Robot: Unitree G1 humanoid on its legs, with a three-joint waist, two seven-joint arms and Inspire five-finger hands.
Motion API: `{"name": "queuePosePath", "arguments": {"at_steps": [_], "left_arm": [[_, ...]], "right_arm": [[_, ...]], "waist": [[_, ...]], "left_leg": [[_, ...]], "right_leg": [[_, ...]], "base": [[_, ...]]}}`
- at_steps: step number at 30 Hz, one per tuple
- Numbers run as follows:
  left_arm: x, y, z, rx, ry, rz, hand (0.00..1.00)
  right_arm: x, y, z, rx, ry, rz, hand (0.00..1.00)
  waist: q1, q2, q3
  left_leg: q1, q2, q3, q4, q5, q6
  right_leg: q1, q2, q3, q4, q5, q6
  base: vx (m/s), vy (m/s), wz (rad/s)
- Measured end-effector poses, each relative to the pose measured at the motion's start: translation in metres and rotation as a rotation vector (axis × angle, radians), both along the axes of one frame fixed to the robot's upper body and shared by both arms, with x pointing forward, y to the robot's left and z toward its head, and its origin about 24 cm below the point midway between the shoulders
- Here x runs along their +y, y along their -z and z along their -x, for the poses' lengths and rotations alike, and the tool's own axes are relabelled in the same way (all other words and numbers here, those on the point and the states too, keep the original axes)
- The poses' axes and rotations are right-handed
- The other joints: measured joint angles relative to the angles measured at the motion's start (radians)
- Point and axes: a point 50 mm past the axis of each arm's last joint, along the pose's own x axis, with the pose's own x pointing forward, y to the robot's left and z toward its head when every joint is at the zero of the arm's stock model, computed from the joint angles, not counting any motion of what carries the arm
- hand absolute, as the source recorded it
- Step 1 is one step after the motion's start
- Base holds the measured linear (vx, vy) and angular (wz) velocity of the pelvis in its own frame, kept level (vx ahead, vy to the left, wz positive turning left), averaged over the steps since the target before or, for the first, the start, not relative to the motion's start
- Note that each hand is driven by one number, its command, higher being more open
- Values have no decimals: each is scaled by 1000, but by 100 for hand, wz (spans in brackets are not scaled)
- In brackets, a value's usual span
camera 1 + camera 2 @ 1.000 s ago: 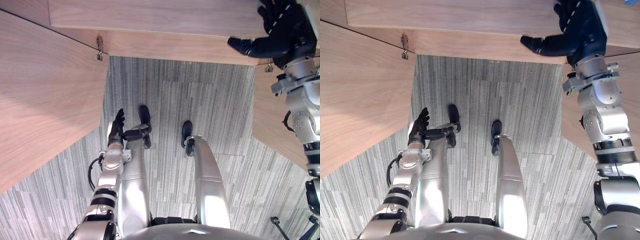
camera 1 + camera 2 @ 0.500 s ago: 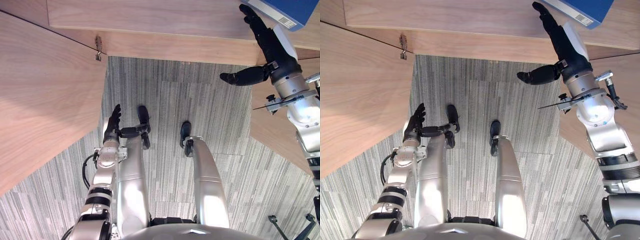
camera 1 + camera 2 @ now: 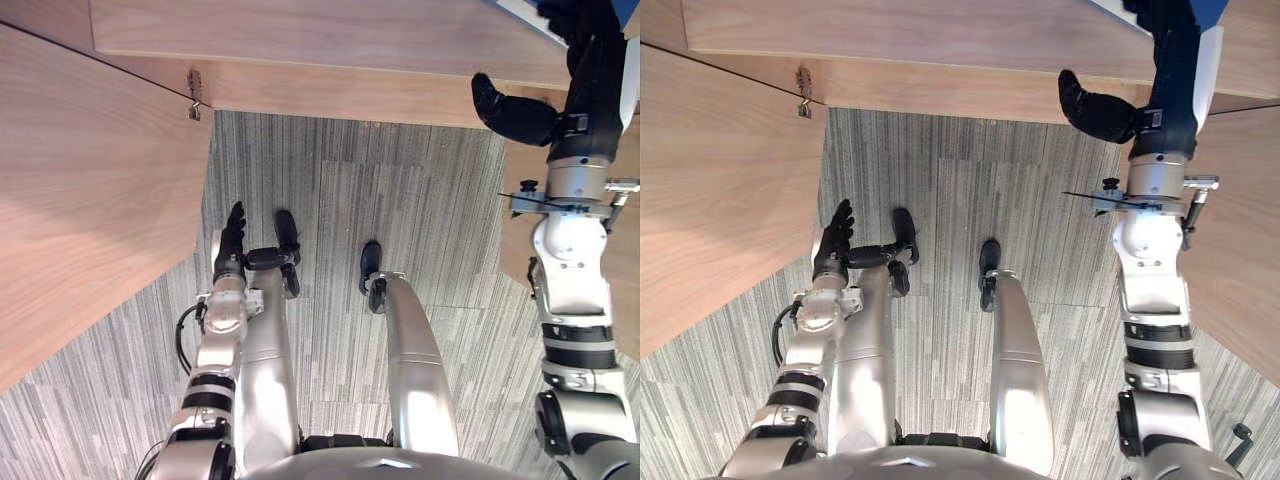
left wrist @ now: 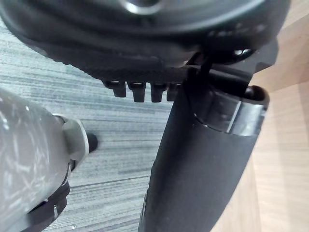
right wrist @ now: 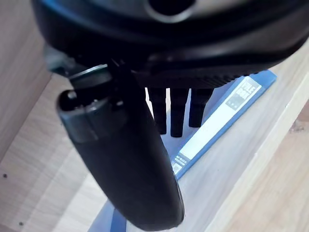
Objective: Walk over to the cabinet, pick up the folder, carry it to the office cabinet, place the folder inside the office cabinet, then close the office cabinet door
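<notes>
Nearest, low beside the robot's leg, the left robot hand (image 3: 232, 247) hangs over the grey striped carpet floor (image 3: 430, 200) with its fingers straight and its thumb stuck out sideways, holding nothing. Its own wrist view adds the pale wood standing just beside it, which the eye views show to be the open cabinet door (image 3: 90, 190), swung out on the left with a metal hinge (image 3: 195, 95) at its top corner. Beyond the door, the cabinet's wooden shelf (image 3: 300, 40) runs across the far side. The right robot hand (image 3: 590, 75) is raised to the shelf's right end, with its thumb spread well apart from the fingers. From the head, just a sliver of the blue folder (image 3: 522, 9) shows past that hand. The right wrist view shows far more: the folder (image 5: 217, 122) lies flat on the shelf, aslant near its front edge, with a white strip along its spine. The straight fingers (image 5: 178, 113) reach out over its cover, clamped on nothing; whether they touch the cover I cannot tell.
</notes>
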Motion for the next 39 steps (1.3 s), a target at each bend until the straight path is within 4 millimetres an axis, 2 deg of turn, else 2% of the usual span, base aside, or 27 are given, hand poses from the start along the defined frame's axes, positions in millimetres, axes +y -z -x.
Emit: {"name": "queuePosePath", "arguments": {"at_steps": [8,17,26,35,39], "left_arm": [[1,0,-3,6,-41,20,100],[1,-1,-7,7,-47,5,100],[1,0,-8,14,-57,5,100],[-1,-6,-15,-1,-51,6,100],[-2,-6,-17,2,-49,7,100]], "right_arm": [[5,-6,-5,-18,14,-27,0],[17,5,-21,73,-13,-1,0],[24,3,-35,111,-6,55,0],[24,-15,-42,81,-6,58,0],[18,-22,-46,76,-10,16,0]], "waist": [[1,0,0],[3,0,0],[3,-1,1],[3,-5,3],[3,-5,3]], "left_leg": [[-14,0,-2,1,0,0],[-27,-2,-20,2,0,0],[-30,-5,-22,-9,0,0],[-30,-5,-21,-18,0,0],[-30,-5,-21,-21,0,0]], "right_leg": [[-12,0,-2,0,0,0],[-11,0,-16,-6,0,0],[-11,-2,-20,-20,0,0],[-9,-3,-26,-31,1,1],[-7,-3,-26,-37,1,1]], "base": [[5,9,0],[10,21,2],[11,19,1],[36,23,1],[17,13,0]]}}
